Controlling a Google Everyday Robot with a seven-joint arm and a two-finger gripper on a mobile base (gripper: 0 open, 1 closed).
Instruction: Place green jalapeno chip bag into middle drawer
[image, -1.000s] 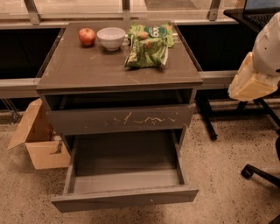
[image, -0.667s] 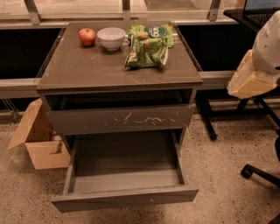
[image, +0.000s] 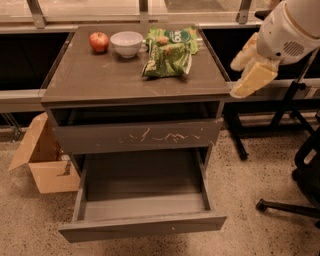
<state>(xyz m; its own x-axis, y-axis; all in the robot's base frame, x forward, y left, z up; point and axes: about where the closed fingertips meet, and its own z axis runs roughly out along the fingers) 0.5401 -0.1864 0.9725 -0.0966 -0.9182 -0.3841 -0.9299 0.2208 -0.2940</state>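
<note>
- The green jalapeno chip bag (image: 167, 62) lies toward the back right of the table (image: 100, 80), just where it was a second ago, with nothing touching it. Green packaging with a round logo sits against its far end; whether that is a second bag cannot be told.
- Besides the black chair at the right, the end effector (image: 251, 76) is the one thing that has changed. It has come in from well off the table's right side to just beside the table's front right corner. It is open, and it carries nothing green.
- This looks like the start of the reach, and the grasp is not yet made.
- The middle drawer (image: 142, 227) stands pulled out low on the table's front, under the scratched drawer (image: 137, 136), ready to receive the bag.
- The bowl (image: 126, 43) and apple (image: 99, 41) at the table's back left have not moved.
</note>
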